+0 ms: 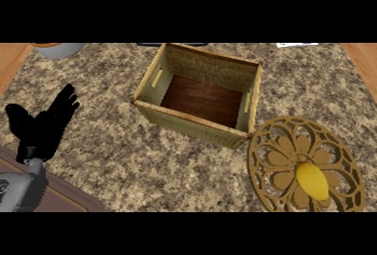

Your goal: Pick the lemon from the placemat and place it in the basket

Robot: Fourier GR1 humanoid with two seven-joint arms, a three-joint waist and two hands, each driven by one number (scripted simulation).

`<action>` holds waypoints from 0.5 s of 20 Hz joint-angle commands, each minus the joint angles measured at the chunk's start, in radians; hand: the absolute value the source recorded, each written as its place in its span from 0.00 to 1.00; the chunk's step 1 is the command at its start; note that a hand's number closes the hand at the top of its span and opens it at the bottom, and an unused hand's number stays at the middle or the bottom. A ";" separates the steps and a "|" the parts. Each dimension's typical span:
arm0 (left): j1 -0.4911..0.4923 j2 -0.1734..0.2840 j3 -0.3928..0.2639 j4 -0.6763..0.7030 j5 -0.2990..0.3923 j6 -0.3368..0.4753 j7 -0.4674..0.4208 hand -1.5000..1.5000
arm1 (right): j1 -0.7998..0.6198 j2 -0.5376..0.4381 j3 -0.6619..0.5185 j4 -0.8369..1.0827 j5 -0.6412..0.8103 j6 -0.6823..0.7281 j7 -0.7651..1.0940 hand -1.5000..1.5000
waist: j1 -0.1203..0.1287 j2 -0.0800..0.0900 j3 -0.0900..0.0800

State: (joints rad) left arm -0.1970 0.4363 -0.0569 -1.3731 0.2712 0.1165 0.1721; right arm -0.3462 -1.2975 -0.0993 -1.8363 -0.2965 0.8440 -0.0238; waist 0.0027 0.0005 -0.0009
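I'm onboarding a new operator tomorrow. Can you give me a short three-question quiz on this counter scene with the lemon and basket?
1. True or false: the lemon already lies inside the basket.
2. Multiple choice: the left robot hand is A) curled round the lemon, B) open with fingers up at the view's left, holding nothing, C) inside the basket.
3. Fill in: the lemon rests on the round, cut-out ______, to the right of the basket's near corner.

Key: 1 false, it lies on the placemat and the basket shows only its wooden floor; 2 B; 3 placemat.
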 commanded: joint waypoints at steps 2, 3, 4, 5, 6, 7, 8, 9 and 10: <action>-0.001 -0.028 0.008 0.023 -0.023 -0.003 -0.022 0.50 | 0.038 0.040 -0.060 0.096 0.002 0.137 -0.098 0.00 | -0.003 0.000 0.001; 0.006 0.004 0.024 0.026 -0.012 -0.036 -0.013 0.50 | 0.050 0.056 -0.092 0.136 0.035 0.160 -0.156 0.00 | -0.004 0.000 0.002; 0.006 -0.024 0.004 -0.017 -0.024 0.002 0.012 0.50 | 0.110 0.095 -0.118 0.141 0.109 0.158 -0.220 0.00 | -0.011 -0.002 0.003; -0.028 0.010 0.033 0.032 -0.009 -0.046 0.009 0.50 | 0.136 0.112 -0.136 0.118 0.102 0.146 -0.217 0.00 | -0.017 -0.002 0.002; 0.064 0.001 0.038 -0.019 0.000 -0.047 -0.043 0.50 | 0.083 0.086 -0.175 0.199 0.044 0.155 -0.233 0.00 | -0.001 -0.002 0.002; 0.061 -0.041 0.006 -0.011 -0.034 -0.011 -0.044 0.50 | 0.159 0.153 -0.176 0.145 0.137 0.123 -0.276 0.00 | -0.013 -0.003 0.003; 0.051 -0.004 0.040 -0.052 0.000 -0.030 0.012 0.50 | 0.185 0.176 -0.179 0.127 0.124 0.109 -0.260 0.00 | -0.012 -0.004 0.002; 0.010 0.002 0.049 0.000 -0.003 -0.047 0.018 0.50 | 0.144 0.188 -0.160 0.154 0.119 0.107 -0.256 0.00 | -0.005 0.000 0.002; 0.011 -0.022 0.026 0.000 -0.023 -0.022 0.009 0.50 | 0.223 0.249 -0.154 0.128 0.253 0.075 -0.359 0.00 | -0.014 0.000 0.004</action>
State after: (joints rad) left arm -0.1759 0.4254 -0.0298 -1.3794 0.2587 0.0906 0.1705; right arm -0.2037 -1.1490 -0.2375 -1.7194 -0.1779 0.8968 -0.2071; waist -0.0064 -0.0011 0.0013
